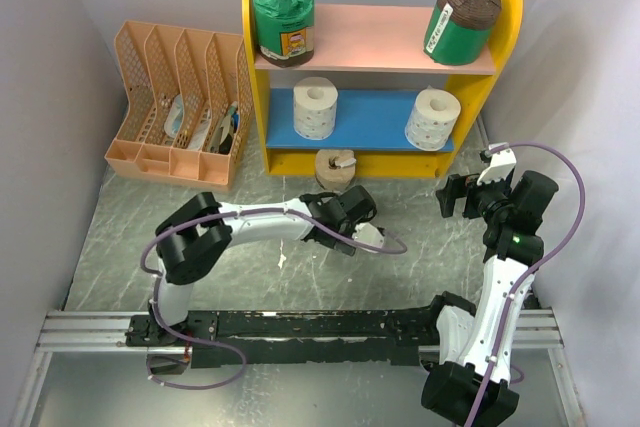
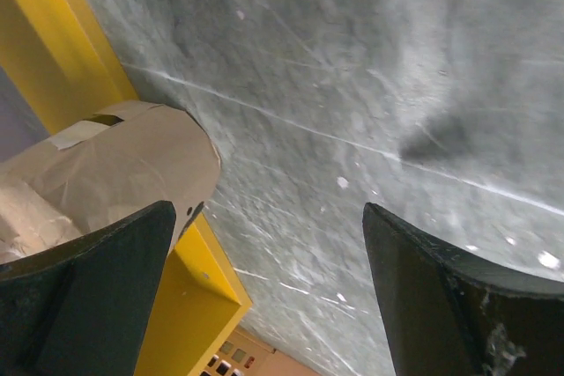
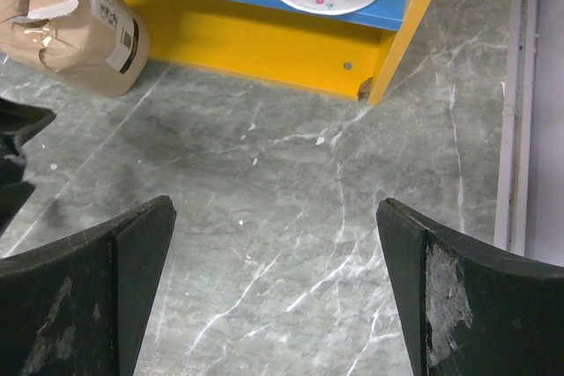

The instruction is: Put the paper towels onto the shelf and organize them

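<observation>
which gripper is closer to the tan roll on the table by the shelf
Left. The left gripper is open right next to the tan roll; the right gripper is open farther off, by the right end of the shelf.

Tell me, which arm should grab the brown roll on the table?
Left. The left gripper, open, sits right beside the tan roll; the right gripper, also open, is farther off.
</observation>
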Controlling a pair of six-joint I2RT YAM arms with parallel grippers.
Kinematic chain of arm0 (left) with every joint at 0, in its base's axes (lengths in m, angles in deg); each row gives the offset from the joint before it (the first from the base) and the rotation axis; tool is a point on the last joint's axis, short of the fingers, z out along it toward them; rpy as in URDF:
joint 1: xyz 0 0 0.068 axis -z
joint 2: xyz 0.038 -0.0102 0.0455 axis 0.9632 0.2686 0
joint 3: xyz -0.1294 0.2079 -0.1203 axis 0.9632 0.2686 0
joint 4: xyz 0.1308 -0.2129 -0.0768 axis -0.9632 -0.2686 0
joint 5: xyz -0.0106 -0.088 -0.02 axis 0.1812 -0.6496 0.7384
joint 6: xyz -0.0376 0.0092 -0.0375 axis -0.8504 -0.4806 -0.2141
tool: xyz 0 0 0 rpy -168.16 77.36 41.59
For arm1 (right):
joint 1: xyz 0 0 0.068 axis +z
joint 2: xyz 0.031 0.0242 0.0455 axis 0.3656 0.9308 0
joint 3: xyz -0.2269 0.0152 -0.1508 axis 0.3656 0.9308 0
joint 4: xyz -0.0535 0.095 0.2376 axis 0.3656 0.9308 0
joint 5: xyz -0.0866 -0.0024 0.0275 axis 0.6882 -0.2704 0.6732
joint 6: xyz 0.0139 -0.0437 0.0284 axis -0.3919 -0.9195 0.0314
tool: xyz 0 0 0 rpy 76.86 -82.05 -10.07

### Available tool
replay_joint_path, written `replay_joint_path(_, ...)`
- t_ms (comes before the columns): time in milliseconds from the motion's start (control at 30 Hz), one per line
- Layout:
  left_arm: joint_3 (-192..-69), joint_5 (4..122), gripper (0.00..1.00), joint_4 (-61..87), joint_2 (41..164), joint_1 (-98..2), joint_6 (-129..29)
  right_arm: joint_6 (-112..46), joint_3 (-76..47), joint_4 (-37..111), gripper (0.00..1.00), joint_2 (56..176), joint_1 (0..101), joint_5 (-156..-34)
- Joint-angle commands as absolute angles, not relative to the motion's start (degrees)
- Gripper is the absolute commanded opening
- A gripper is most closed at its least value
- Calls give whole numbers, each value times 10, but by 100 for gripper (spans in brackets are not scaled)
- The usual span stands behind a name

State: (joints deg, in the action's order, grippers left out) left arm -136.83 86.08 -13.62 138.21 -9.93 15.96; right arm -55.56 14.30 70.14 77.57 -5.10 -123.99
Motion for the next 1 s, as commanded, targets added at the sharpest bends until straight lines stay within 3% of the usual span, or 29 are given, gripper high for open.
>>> replay_joint_path(0,-1399,885,100,-76,1420,-120,180,-556,145,688,100,769,-51,-1237)
replay_joint_path(667,-1562,847,100,-128,1542,-224,190,-556,146,687,100,767,-51,-1236)
replay_joint_path(967,-1589,815,100,-158,1522,-215,169,-556,146,687,100,766,-51,-1237)
